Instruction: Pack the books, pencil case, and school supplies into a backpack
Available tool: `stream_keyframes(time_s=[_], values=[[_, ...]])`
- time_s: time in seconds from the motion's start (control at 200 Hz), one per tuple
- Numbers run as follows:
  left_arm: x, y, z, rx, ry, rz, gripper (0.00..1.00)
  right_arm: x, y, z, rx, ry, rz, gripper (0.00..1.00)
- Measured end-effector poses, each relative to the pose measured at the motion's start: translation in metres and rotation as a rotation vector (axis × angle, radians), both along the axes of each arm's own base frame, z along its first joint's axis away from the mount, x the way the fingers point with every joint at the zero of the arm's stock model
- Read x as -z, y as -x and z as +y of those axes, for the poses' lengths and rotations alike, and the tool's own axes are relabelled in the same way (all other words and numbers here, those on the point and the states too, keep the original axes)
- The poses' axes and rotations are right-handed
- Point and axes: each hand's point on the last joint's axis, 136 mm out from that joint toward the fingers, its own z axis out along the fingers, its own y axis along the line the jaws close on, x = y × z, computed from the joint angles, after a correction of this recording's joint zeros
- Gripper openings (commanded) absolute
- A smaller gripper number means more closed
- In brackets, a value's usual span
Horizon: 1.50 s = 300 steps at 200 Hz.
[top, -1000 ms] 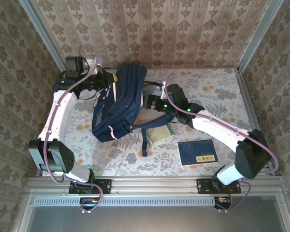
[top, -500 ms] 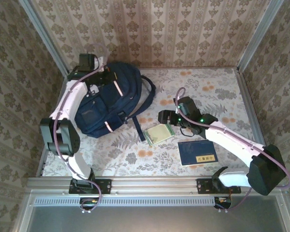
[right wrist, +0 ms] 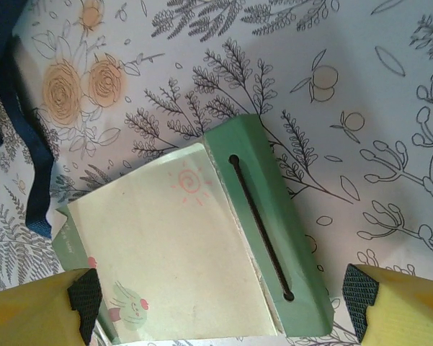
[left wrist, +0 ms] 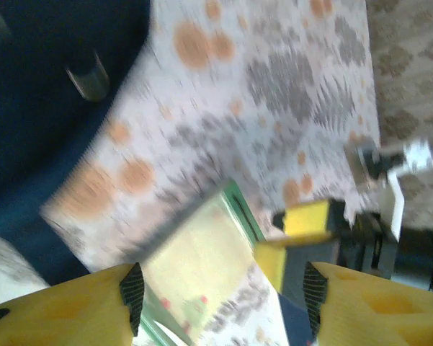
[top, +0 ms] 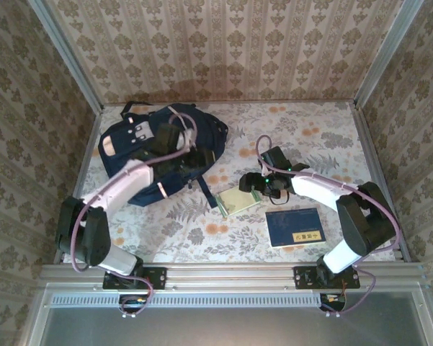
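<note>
Matt paper pad [right wrist: 194, 252], navy cloth backpack [top: 140, 155], printed tablecloth [top: 324, 137]

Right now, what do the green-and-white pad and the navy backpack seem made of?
The small green-and-white rectangular pad: probably paper, matte pale sheets with printed drawings, bound by a green card strip with a slot. The large navy blue backpack: likely woven fabric, dull, slumping softly.

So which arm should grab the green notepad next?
Right. The right end effector hovers open just above the green-and-white pad, with a finger on either side of it. The left end effector is over by the backpack, and the pad is farther off from it.
</note>
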Motion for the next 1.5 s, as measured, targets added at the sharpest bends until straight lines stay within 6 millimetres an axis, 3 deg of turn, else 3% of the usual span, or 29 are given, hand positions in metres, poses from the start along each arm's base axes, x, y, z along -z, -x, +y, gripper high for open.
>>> stream_keyframes(time_s=[0.165,0.435,0.68,1.015,1.255,1.375,1.5], values=[[0.064,0.044,-0.004,-0.041,-0.023,0.186,0.66,0.006,-0.001,-0.002,0.005,0.003,0.017,0.9],[0.105,0.058,-0.019,-0.114,-0.001,0.307,0.61,0.02,-0.005,0.002,0.017,-0.038,0.058,0.87],[0.109,0.055,-0.024,-0.136,0.006,0.298,0.6,0.021,-0.007,0.012,0.021,-0.125,0.081,0.83],[0.122,0.047,-0.022,-0.154,-0.006,0.292,0.42,0.017,-0.004,0.019,0.038,-0.245,0.1,0.81],[0.123,0.045,-0.026,-0.13,0.011,0.266,0.38,-0.007,0.023,0.038,-0.003,-0.393,0.158,0.78],[0.123,0.046,-0.026,-0.114,0.004,0.254,0.37,-0.021,0.025,0.042,-0.013,-0.438,0.145,0.71],[0.123,0.046,-0.026,-0.104,-0.001,0.246,0.36,-0.022,0.025,0.044,-0.007,-0.457,0.149,0.61]])
